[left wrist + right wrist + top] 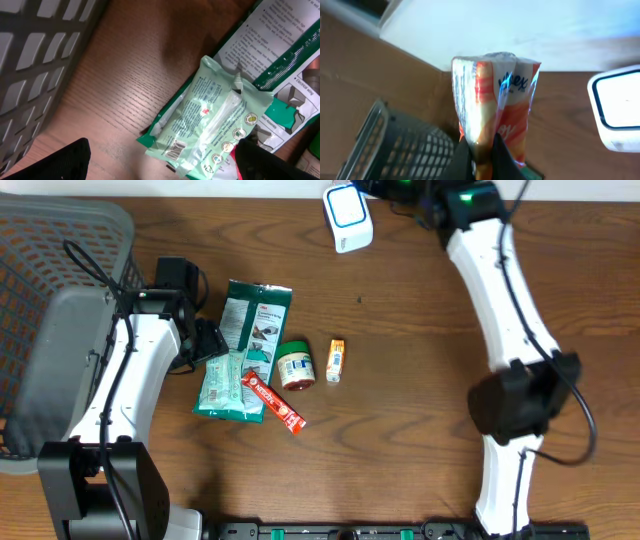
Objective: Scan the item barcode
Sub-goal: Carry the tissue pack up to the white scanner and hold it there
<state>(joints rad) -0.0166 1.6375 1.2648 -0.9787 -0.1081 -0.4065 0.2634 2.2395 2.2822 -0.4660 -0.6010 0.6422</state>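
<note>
Here the right gripper is pinched tight on one end of an orange-and-white Kleenex tissue pack, held off the table near its far edge, with the white barcode scanner just to one side of it. The left gripper stands wide and empty, low over a pale green packet whose barcode faces up. That packet lies on the wooden table overlapping a green-and-white pouch, beside a red stick pack, a small jar and a little orange box, with the grey basket off to the left.
</note>
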